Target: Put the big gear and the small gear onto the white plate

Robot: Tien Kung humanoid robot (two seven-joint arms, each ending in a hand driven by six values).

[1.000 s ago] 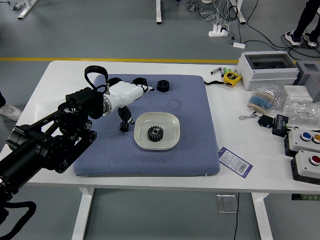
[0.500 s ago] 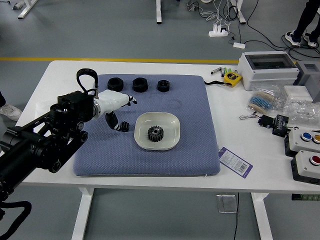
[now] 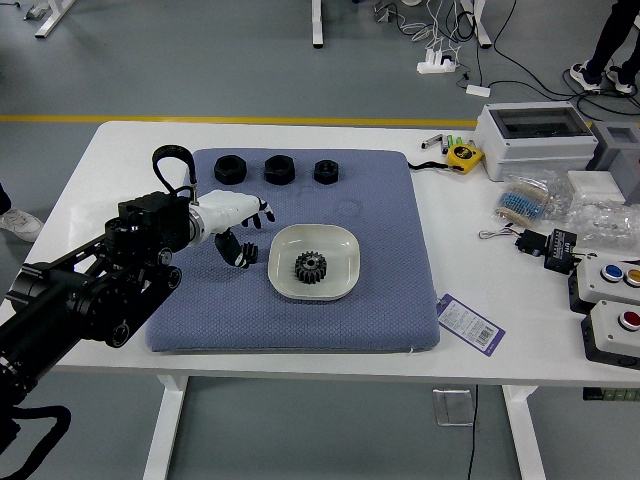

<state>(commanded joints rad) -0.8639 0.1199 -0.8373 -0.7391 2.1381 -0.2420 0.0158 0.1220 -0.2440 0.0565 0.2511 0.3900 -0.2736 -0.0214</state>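
My left hand [image 3: 254, 234] reaches in over the blue mat's left part, its white fingers spread and holding nothing. Just beneath the fingers, by the black thumb, is the small black gear [image 3: 250, 254]; whether the thumb touches it I cannot tell. The big black gear [image 3: 311, 267] lies flat on the white plate [image 3: 348, 244], to the right of the hand. My right arm is out of view.
Three black round parts, a left one [image 3: 230, 170], a middle one [image 3: 279, 170] and a right one [image 3: 326, 172], line the blue mat's [image 3: 390, 320] back. Farther right are a yellow tape measure [image 3: 464, 155], a purple-edged label [image 3: 470, 324] and button boxes [image 3: 612, 332].
My left hand has drawn back to the left and towards the near side, uncovering the round parts at the back. Its thumb has come down beside the small gear.
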